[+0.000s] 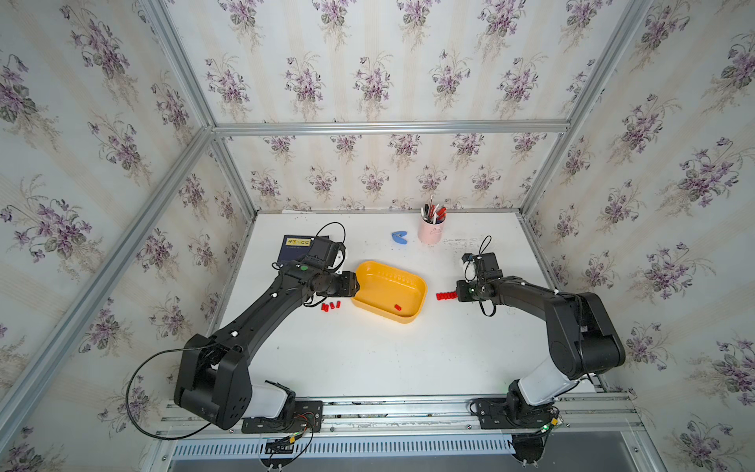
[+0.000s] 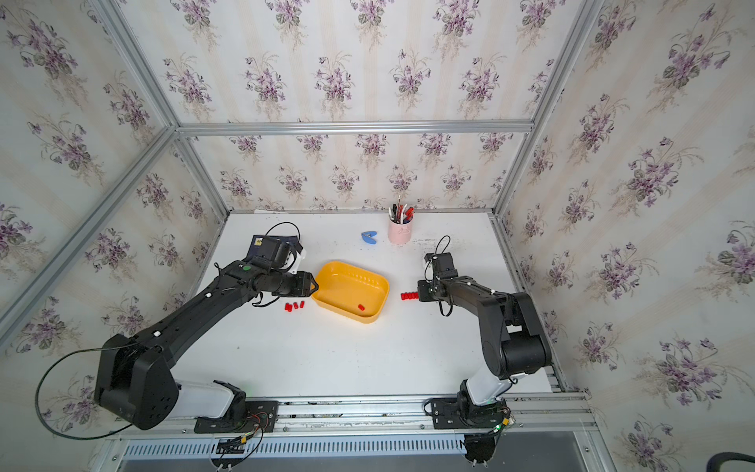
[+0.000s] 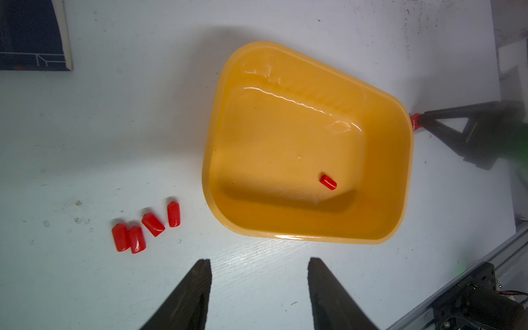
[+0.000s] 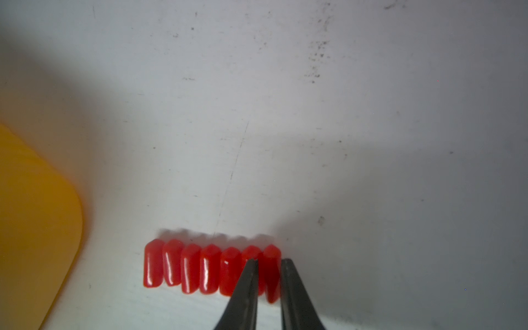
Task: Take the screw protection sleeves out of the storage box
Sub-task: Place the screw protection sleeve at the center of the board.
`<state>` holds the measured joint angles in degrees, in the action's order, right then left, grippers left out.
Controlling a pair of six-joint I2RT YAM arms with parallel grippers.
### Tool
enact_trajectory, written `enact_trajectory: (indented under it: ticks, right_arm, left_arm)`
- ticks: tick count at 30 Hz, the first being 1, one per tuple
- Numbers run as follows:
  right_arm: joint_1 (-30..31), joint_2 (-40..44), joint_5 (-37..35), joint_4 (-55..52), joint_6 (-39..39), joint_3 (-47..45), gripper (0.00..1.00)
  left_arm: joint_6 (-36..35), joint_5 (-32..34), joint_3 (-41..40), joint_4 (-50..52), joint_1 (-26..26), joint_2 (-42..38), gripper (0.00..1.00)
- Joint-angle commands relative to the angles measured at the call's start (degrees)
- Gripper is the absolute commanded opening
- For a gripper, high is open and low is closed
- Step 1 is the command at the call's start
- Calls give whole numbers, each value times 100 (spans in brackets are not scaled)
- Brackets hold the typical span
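Beside the storage box (image 4: 34, 214), the right gripper (image 4: 269, 260), barely parted, straddles the last screw protection sleeve (image 4: 271, 253); grip unclear.

Pink pen cup (image 1: 431, 233), blue clip (image 1: 400, 238) and dark booklet (image 1: 292, 252) sit on table (image 1: 367, 359).

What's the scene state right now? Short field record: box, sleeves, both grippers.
storage box: yellow tray, mid-table
sleeve in box: one, lying on the tray floor
cluster of four sleeves: on table, left-arm side of box
row of seven sleeves: on table, right-arm side, side by side
left gripper: open, empty, by the box
right gripper: jaws either side of the row's end sleeve; grip unclear
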<state>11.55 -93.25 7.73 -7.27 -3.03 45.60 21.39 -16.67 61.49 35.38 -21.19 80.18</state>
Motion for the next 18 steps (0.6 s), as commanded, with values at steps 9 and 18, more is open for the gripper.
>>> enact_trajectory:
  ticks: [9,18]
  right_arm:
    - [-44,230,-38,-62,-47,35,22]
    - [-74,662,52,-319,-72,282,23]
  left_arm:
    - [-61,111,73,111,-56,31,59]
    - [-85,40,226,111,-241,41,59]
